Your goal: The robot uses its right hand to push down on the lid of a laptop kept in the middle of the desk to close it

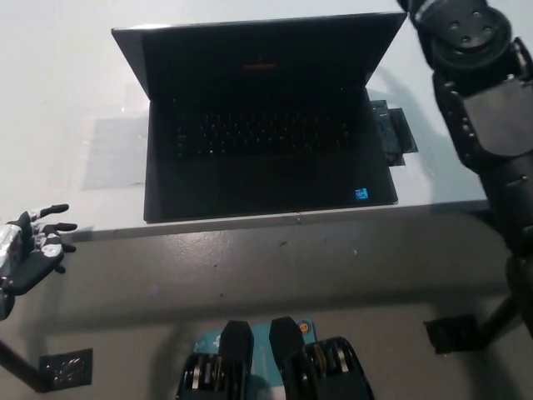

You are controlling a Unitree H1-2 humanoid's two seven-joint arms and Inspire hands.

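A black laptop (262,158) stands open in the middle of the white desk (50,100). Its lid (258,54) leans back, and the screen is dark apart from a small red mark. My black right arm (479,108) reaches up along the laptop's right side to the lid's top right corner. The picture's top edge cuts off most of its hand (408,5), so whether it touches the lid does not show. My black and silver left hand (29,250) rests open at the lower left, below the desk's front edge.
A small flat black object (393,137) lies against the laptop's right side. A clear sheet (117,154) lies on the desk to its left. The desk's front edge (300,218) runs just below the laptop. Grey floor with dark plates (65,368) lies beneath.
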